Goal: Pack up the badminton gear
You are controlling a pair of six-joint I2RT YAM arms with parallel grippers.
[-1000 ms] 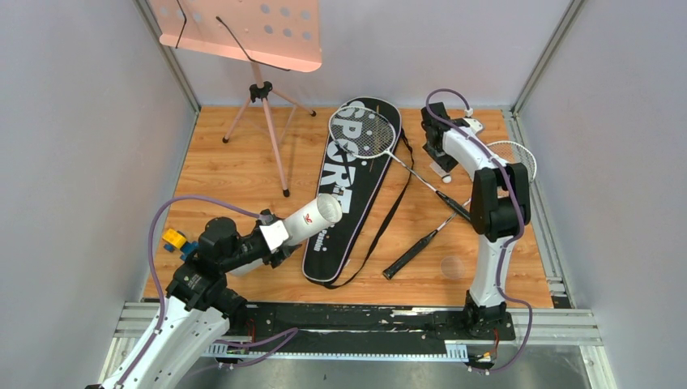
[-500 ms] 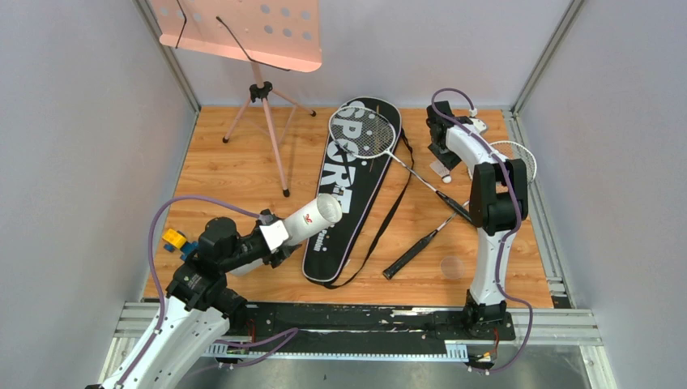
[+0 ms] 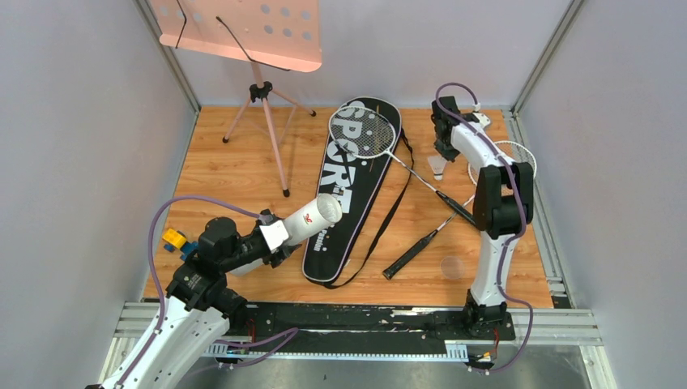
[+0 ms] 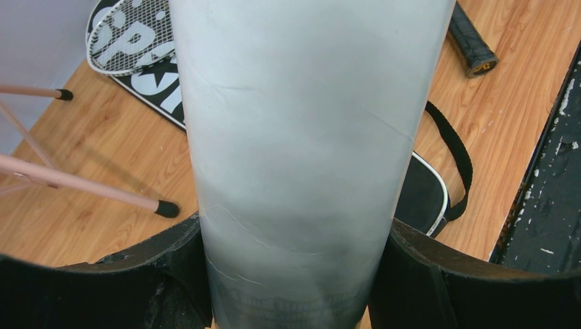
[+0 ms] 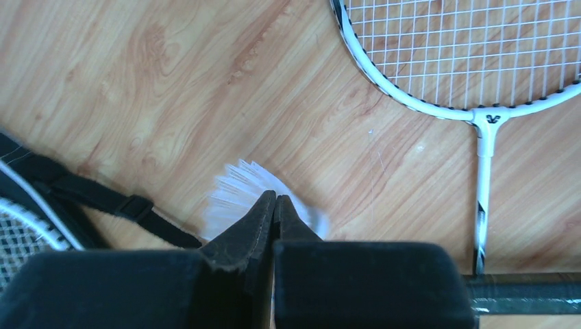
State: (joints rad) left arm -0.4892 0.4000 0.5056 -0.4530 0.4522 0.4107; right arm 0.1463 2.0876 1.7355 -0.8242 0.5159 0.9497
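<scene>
My left gripper (image 3: 271, 235) (image 4: 294, 233) is closed round the long white tube (image 3: 312, 219) (image 4: 308, 103), whose open end points over the black SPORT bag (image 3: 364, 174) (image 4: 418, 199). One racket (image 3: 362, 131) (image 4: 130, 34) lies with its head on the bag. The second racket (image 3: 413, 253) (image 5: 466, 48) lies to the right, its head partly behind my right arm. At the back right, my right gripper (image 3: 440, 158) (image 5: 275, 199) points down, its tips pinched together on the feather edge of a white shuttlecock (image 3: 438, 168) (image 5: 229, 192), which looks blurred.
A pink music stand (image 3: 243, 32) on tripod legs stands at the back left. A yellow and blue toy (image 3: 174, 240) sits by my left arm. A clear round disc (image 3: 451, 266) lies near the right arm's base. The bag's black strap (image 3: 389, 219) (image 5: 103, 199) trails across the floor.
The right gripper's jaws closed on the shuttlecock, and the wrist shifted slightly back and right. The shuttlecock moved a little. The left arm and tube held still.
</scene>
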